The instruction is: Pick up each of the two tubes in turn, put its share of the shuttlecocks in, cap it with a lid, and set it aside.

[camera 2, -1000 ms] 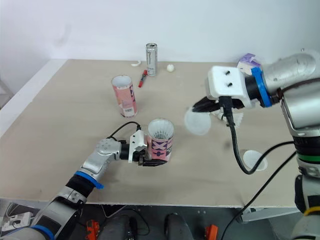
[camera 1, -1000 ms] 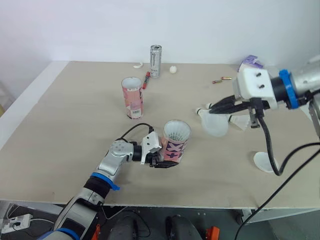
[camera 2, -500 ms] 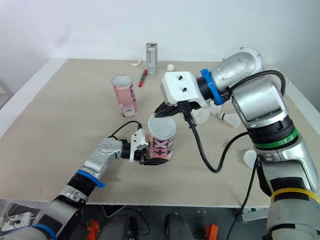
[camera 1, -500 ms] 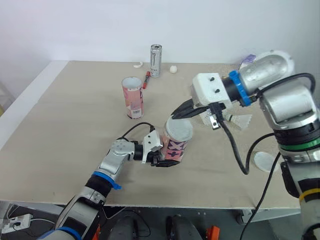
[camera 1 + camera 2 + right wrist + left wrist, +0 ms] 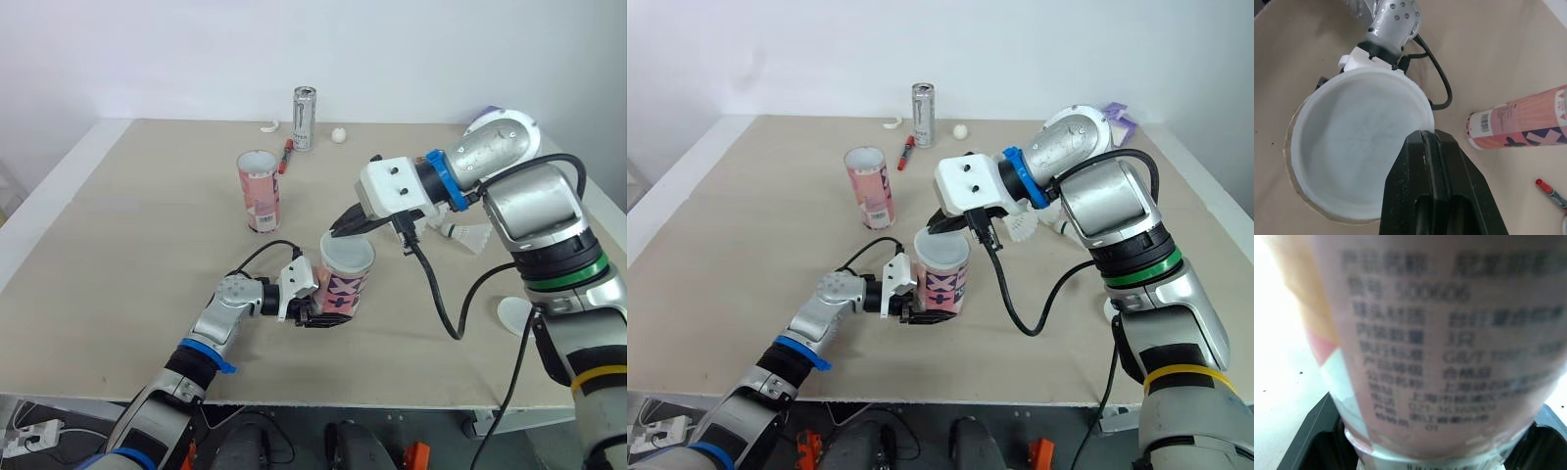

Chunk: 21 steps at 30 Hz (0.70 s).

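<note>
The left end effector [image 5: 325, 315] is closed around the lower part of a pink patterned tube [image 5: 345, 290]; its black fingers [image 5: 1308, 440] press on either side of the tube, which stands upright on the table [image 5: 147, 255]. A white lid [image 5: 349, 257] lies across the tube's mouth. In the right wrist view a thin crescent of the tube's rim shows past one edge of the lid. The right end effector [image 5: 339, 231] sits just above the tube, its two fingers pressed together and pinching the lid's rim on the far side.

Behind the tube and to its left, well apart, a second tube [image 5: 260, 192] stands open. Farther back are a red pen [image 5: 287, 155] and a can [image 5: 305, 118]. To the tube's right lie shuttlecocks [image 5: 468, 237] and, nearer the table's front edge, a spare lid [image 5: 516, 316].
</note>
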Motion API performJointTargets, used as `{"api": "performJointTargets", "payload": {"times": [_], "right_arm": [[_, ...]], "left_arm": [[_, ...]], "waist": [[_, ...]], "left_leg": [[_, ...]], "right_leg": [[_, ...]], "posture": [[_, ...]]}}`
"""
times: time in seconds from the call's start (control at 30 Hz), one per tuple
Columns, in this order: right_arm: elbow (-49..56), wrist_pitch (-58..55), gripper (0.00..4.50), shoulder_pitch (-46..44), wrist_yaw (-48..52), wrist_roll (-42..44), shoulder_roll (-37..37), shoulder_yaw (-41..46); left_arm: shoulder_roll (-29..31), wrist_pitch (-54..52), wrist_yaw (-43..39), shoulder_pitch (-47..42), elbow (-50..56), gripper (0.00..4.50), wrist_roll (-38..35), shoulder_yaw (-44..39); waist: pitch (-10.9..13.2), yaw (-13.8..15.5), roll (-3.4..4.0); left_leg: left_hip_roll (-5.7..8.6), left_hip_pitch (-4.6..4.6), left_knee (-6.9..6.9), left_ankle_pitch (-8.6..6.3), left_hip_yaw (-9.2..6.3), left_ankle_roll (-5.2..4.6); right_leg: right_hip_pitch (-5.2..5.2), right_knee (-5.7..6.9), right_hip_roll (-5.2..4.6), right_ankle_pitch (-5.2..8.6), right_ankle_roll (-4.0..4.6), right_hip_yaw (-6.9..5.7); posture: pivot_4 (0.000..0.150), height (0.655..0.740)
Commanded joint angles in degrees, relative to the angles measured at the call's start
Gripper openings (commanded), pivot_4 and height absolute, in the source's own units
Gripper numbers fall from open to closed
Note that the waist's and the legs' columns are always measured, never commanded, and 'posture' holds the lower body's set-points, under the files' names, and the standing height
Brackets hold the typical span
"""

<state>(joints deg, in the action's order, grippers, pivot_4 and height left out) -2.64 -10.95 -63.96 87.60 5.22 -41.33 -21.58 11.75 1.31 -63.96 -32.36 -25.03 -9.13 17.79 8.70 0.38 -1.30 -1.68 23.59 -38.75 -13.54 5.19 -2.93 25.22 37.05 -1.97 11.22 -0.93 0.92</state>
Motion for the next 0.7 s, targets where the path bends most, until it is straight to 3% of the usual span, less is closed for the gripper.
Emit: {"api": "performJointTargets", "payload": {"times": [0.03,0.7], "right_arm": [[0.6,0.9,0.02,-1.5,1.5,-0.3,-0.4,0.5],[1.2,2.6,0.02,-1.1,4.0,-2.0,-2.1,-0.3]], "left_arm": [[1.2,-2.1,1.7,1.2,-1.8,3.03,2.0,-0.1],[1.3,-3.5,2.2,1.6,-1.1,3.03,1.8,-0.1]], "waist": [[0.0,0.0,0.00],[0.0,0.0,0.00]], "left_leg": [[0.00,0.00,0.01,0.00,0.00,0.00],[0.00,0.00,0.07,0.00,0.00,0.00]], "right_leg": [[0.00,0.00,-0.01,0.00,0.00,0.00],[0.03,-0.02,-0.23,0.01,0.00,-0.07]], "posture": [[0.150,0.7400],[0.150,0.7400]]}}
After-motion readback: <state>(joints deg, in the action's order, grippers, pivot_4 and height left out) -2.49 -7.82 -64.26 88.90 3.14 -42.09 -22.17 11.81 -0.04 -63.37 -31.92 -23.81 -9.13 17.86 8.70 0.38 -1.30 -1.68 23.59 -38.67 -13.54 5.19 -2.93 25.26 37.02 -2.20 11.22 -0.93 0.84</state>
